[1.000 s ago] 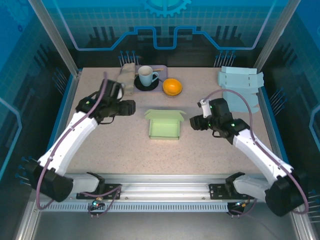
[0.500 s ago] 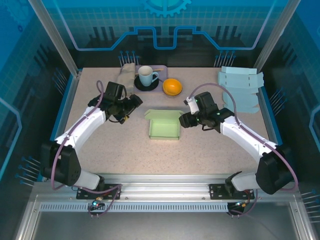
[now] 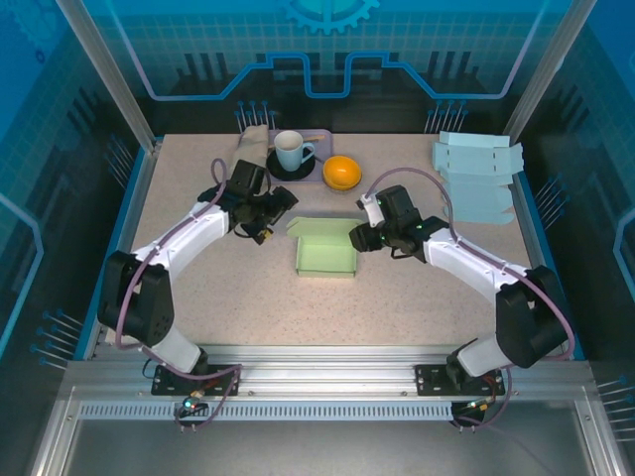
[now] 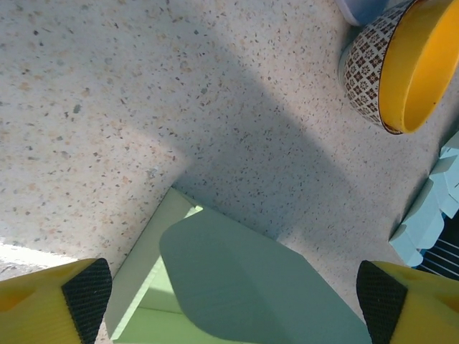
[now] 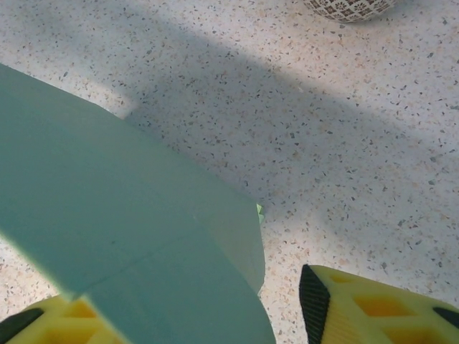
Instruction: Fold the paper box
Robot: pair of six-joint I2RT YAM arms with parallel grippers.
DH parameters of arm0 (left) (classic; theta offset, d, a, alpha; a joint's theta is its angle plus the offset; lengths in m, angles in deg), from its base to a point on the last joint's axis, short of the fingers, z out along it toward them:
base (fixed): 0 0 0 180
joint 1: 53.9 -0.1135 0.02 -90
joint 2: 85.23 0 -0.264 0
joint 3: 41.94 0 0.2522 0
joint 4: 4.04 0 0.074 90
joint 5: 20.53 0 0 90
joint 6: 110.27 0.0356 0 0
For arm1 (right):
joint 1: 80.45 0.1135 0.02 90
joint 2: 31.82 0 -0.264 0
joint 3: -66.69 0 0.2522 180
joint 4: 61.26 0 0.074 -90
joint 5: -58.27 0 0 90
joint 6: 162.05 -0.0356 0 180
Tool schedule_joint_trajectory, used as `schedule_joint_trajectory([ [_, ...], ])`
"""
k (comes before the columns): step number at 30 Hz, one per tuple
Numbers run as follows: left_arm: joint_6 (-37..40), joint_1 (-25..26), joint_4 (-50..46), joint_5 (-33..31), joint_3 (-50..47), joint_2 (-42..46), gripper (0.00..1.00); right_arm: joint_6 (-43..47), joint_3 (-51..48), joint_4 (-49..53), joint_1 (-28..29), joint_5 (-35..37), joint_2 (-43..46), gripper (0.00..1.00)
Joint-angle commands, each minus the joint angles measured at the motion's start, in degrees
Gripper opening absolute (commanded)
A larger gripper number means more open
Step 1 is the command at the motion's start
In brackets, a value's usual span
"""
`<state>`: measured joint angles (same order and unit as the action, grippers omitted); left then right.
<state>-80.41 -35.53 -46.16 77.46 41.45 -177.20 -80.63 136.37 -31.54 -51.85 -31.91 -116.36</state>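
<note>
— Located the paper box (image 3: 325,250)?
— Found it near the middle of the tabletop (image 3: 298,307), tray already formed, lid flap (image 3: 322,227) raised along its far side. Noticed a yellow bowl (image 3: 341,173) beyond it, toward the far edge, apart from the box.
— Checked the left gripper (image 3: 270,222)?
— Saw it spread wide at the box's far left corner, with a pad (image 4: 87,289) out to either side of the flap, touching nothing.
— And the right gripper (image 3: 360,238)?
— Caught it at the far right corner, partly spread astride the flap's end. Spotted a gap between the one pad (image 5: 313,297) in view and the card, so read no pinch there.
— Judged which step?
— Took it for closing the lid. Reckoned the sides done and the flap not yet brought down.
— Needed what next?
— Probably called for taking or nudging the flap from both ends together, swinging it toward the near edge over the tray, then tucking its lip inside the front wall. Worried about thin card buckling under uneven pushing, or the light box sliding.
</note>
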Motion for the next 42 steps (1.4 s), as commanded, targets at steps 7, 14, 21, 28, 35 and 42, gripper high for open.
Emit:
schedule_joint_trajectory([
  [7, -1.93, 4.31, 0.5, -0.2, 4.75, -3.69, 0.9, -4.45, 0.09, -3.71, 1.8, -0.52, -2.64, 0.34],
  [14, -3.54, 7.19, 1.79, 0.11, 5.62, -5.03, 0.89, -10.29, 1.69, -2.11, 3.14, 0.27, -3.23, 0.23],
  [21, 1.11, 8.08, -3.81, -3.36, 9.44, -5.02, 0.89, -9.66, 2.09, -1.43, 4.62, 5.15, -2.39, 0.2],
  [28, -0.25, 8.93, -0.25, -0.95, 7.47, -5.01, 0.8, -11.03, 2.02, -3.39, 4.81, 3.27, -1.82, 0.17],
  [35, 0.11, 10.71, 1.18, -1.69, 5.35, -5.11, 0.62, -13.54, 2.04, -5.33, 5.42, 5.5, -0.7, 0.17],
  [42, 2.07, 13.37, 0.18, -6.56, 3.72, -4.28, 0.61, -19.4, -1.47, -12.35, 5.5, 9.28, 0.48, 0.18],
])
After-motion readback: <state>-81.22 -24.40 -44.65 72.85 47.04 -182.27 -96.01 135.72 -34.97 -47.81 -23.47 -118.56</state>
